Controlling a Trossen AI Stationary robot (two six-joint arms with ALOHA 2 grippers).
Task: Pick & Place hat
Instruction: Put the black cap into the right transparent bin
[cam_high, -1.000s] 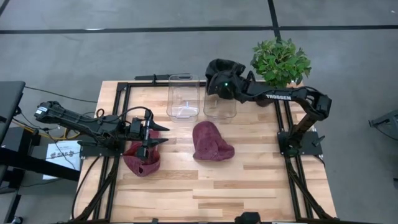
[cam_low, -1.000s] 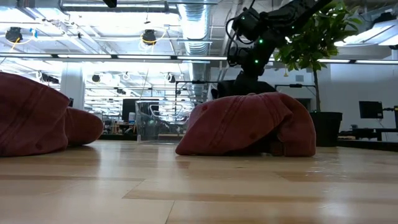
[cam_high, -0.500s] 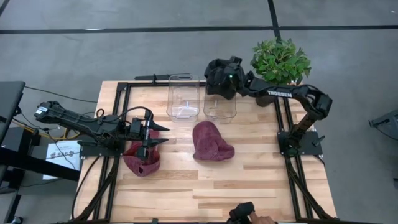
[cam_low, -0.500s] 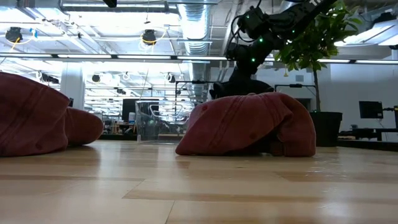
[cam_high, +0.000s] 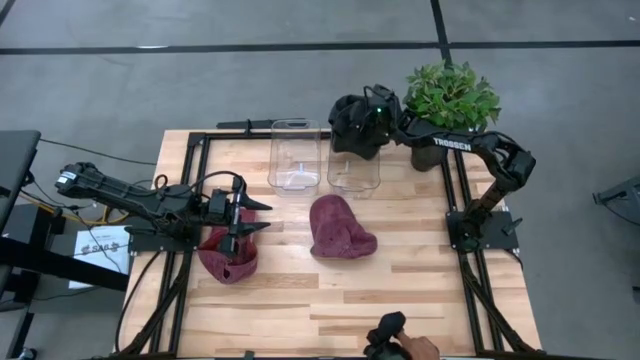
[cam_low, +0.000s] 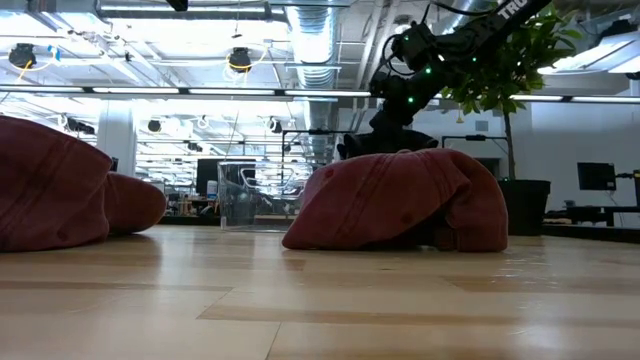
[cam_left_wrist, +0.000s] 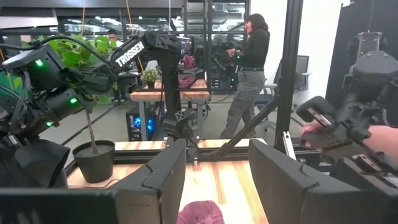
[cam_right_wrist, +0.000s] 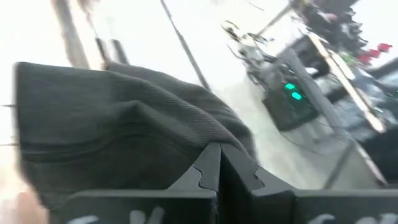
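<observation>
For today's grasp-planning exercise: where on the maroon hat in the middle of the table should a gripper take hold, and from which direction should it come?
Take the maroon hat from straight above, pinching the raised fold of its crown. It lies slumped and flat on the table, so there is no edge to get under from the side, but the soft mound probably bunches easily between the jaws. The right gripper already holds a dark hat; the left gripper hangs open nearby.

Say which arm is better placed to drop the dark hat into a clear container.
Right: its claw is shut on the dark hat above the clear container; the left claw sits open over a maroon hat.
</observation>
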